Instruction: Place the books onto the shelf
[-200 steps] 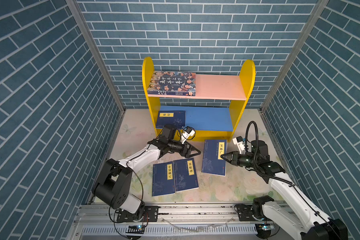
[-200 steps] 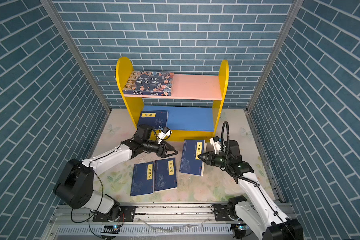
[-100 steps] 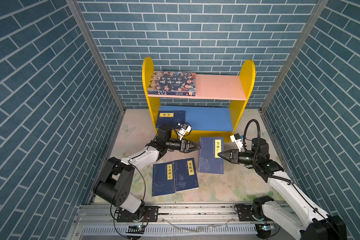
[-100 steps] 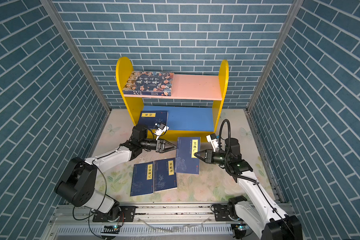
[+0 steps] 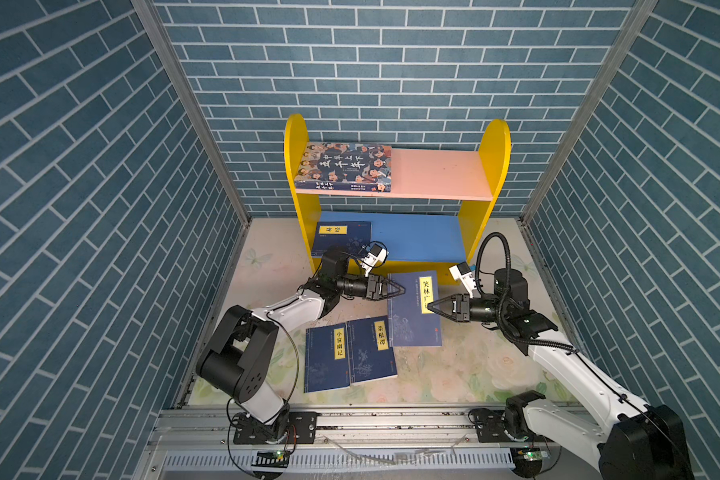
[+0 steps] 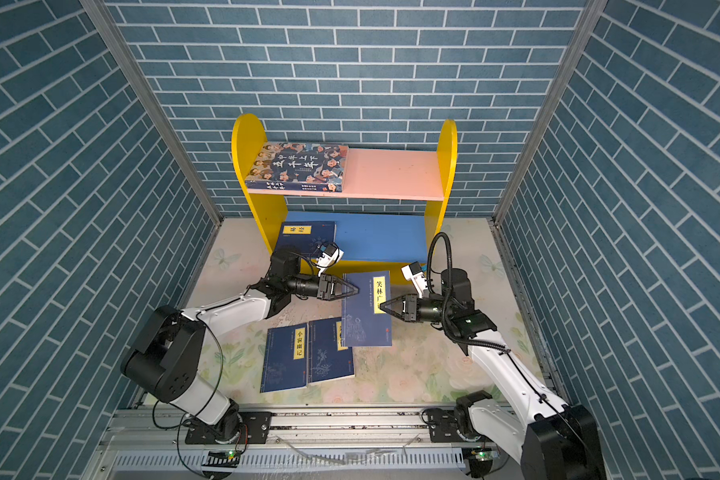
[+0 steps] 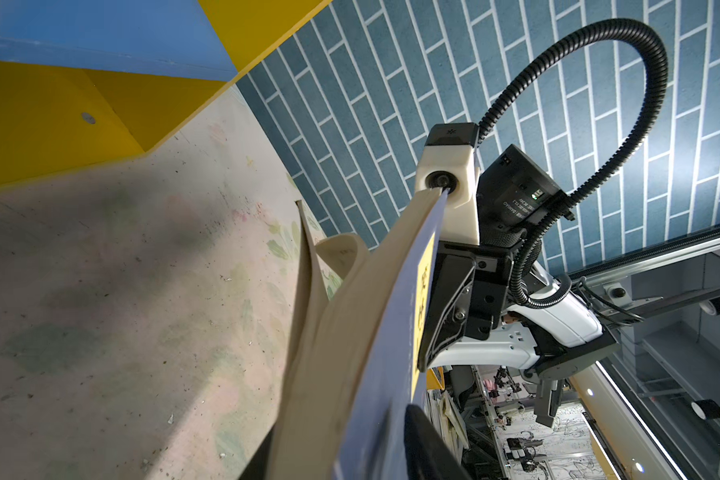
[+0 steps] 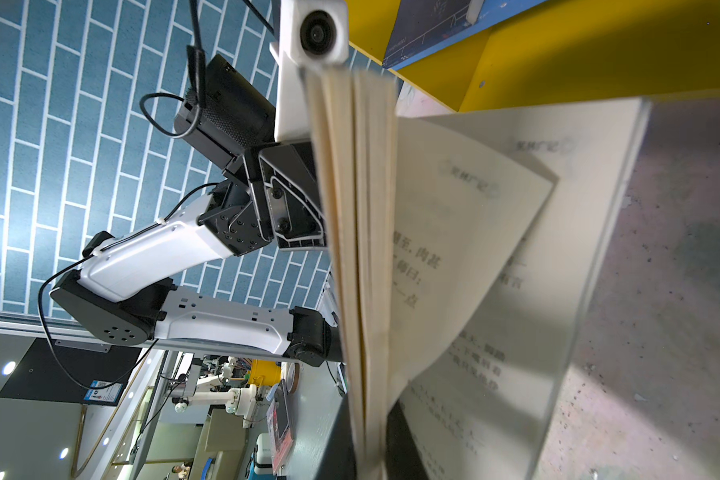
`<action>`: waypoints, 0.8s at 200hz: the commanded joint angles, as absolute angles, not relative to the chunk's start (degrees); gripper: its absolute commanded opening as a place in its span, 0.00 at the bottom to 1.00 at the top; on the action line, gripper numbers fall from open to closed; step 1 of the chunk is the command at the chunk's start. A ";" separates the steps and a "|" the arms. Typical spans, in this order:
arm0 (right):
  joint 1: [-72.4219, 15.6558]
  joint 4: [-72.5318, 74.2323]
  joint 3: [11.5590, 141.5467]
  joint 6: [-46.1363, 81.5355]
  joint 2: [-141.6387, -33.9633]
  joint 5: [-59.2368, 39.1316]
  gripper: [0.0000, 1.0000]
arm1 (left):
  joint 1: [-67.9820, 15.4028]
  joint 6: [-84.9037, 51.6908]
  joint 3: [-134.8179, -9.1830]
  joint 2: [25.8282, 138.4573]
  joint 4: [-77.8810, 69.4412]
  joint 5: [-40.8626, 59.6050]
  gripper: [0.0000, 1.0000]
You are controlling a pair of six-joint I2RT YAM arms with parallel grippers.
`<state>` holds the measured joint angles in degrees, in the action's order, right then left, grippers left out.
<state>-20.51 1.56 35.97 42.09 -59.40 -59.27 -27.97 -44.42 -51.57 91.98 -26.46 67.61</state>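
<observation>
A navy book with a yellow label hangs tilted above the mat between both arms. My right gripper is shut on its right edge, pinching the cover and some pages, while loose pages and the back cover sag. My left gripper is closing on the opposite edge. Two more navy books lie flat side by side on the mat. The shelf stands at the back. A navy book lies on its blue board, and the cartoon-face book on its pink board.
Blue brick walls close in the left, right and back sides. The floral mat covers the floor. A metal rail with both arm bases runs along the front edge. The shelf's yellow base strip sits just behind the held book.
My right gripper has carried the book left and up off the mat. My left gripper has risen a little and is closing on the book's free edge.
</observation>
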 commanded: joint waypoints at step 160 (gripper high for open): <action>-22.68 0.86 32.39 45.23 -47.87 -37.96 0.75 | -20.39 -37.68 -53.43 81.53 -18.06 62.67 0.00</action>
